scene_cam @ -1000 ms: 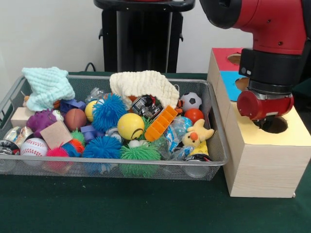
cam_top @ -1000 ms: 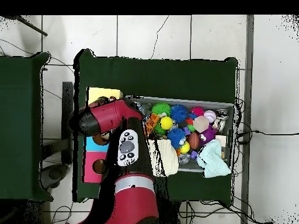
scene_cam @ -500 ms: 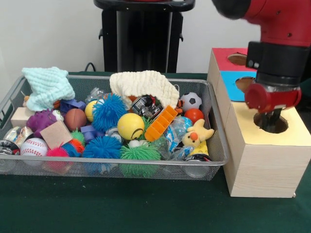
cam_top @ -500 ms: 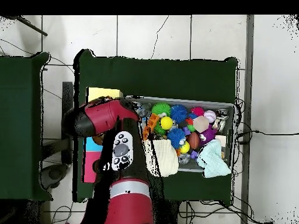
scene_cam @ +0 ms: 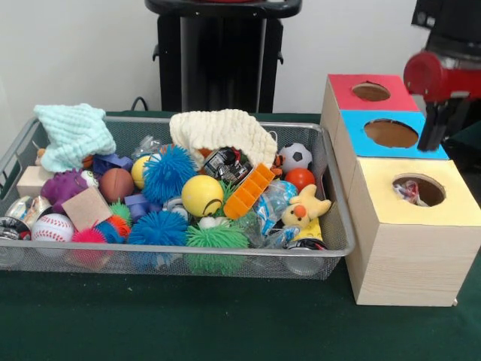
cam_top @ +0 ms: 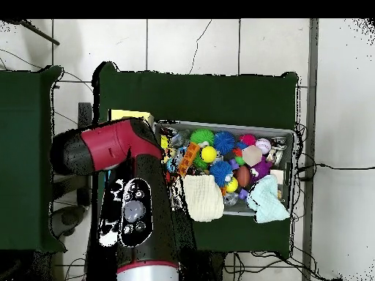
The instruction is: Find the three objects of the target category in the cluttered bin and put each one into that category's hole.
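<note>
So on the left the wire mesh bin is packed as ever: a mint green cloth in the far left corner, a baseball and a wooden block near the front, then a blue spiky ball, a yellow ball, a cream knitted cloth draped over the back, an orange plastic grid piece, a mini soccer ball and a yellow plush duck at the right end. None of that looks disturbed compared with a second ago. What changed is over on the right: the gripper was down at the mouth of the yellow hole of the wooden sorting box a second ago, and now it has lifted clear and hangs up near the blue section, with the arm mostly out of frame. Something crinkly and clear with a bit of red, a wrapper or packet by the look of it, now sits just inside the yellow hole, so I'd say one target item got dropped in. Honestly can't tell if the fingers are apart or together, they just read as one dark shape, and the overhead shot hides them under the red arm. If that counts as a drop, next up is probably heading back to the bin to dig for another crinkly packet; there's some clear plastic stuff by the duck.
</note>
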You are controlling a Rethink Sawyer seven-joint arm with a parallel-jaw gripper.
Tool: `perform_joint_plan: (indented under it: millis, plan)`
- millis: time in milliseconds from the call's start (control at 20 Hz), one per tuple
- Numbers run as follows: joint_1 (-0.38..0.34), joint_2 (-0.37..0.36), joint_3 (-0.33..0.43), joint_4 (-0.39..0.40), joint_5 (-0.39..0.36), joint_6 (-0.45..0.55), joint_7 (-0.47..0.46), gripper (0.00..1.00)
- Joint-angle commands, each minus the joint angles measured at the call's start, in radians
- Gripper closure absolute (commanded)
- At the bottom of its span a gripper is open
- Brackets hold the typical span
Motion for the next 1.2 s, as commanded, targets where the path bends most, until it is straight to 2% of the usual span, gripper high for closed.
perform_joint_plan:
  millis: [50, 150, 250, 450, 550, 750, 1200]
  plan:
    - [-0.022, -0.078, 0.067, 0.006, 0.042, 0.223, 0.004, 1.0]
    - [-0.037, -0.076, 0.082, 0.024, 0.049, 0.176, 0.012, 1.0]
    - [-0.06, -0.064, 0.098, 0.068, 0.055, 0.062, 0.031, 1.0]
    - [-0.087, -0.051, 0.108, 0.095, 0.022, 0.019, -0.014, 1.0]
    - [-0.097, -0.052, 0.102, 0.11, 0.001, -0.025, -0.005, 1.0]
    - [-0.115, -0.043, 0.108, 0.138, -0.022, -0.189, 0.036, 1.0]
    - [-0.137, -0.009, 0.111, 0.12, -0.063, -0.244, -0.013, 1.0]
